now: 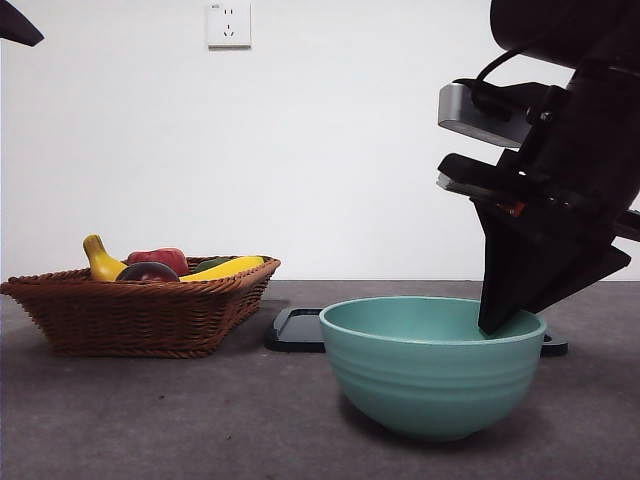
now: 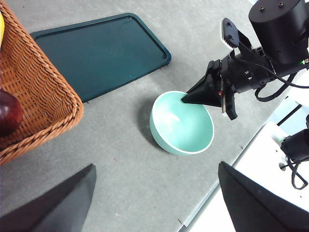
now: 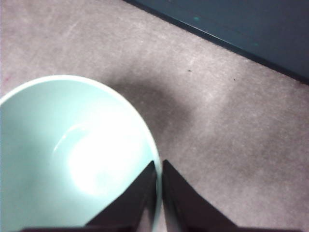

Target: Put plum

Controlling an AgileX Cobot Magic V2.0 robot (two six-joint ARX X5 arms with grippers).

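My right fingers (image 1: 497,322) are pinched on the rim of the green bowl (image 1: 430,385), one finger inside the wall and one outside, with the thin edge caught between them. The bowl stands near the front of the grey tabletop (image 1: 150,420), to the right, and I see nothing inside it. My left fingers (image 2: 154,203) hang spread wide apart with nothing between them, well above the tabletop and apart from everything. The plum (image 1: 148,272) lies in the wicker basket (image 1: 140,315) on the left, well apart from the bowl, next to a red fruit (image 1: 160,258) and the yellow bananas (image 1: 225,267). A dark tray (image 2: 101,53) lies flat on the tabletop beyond the bowl, just right of the basket.
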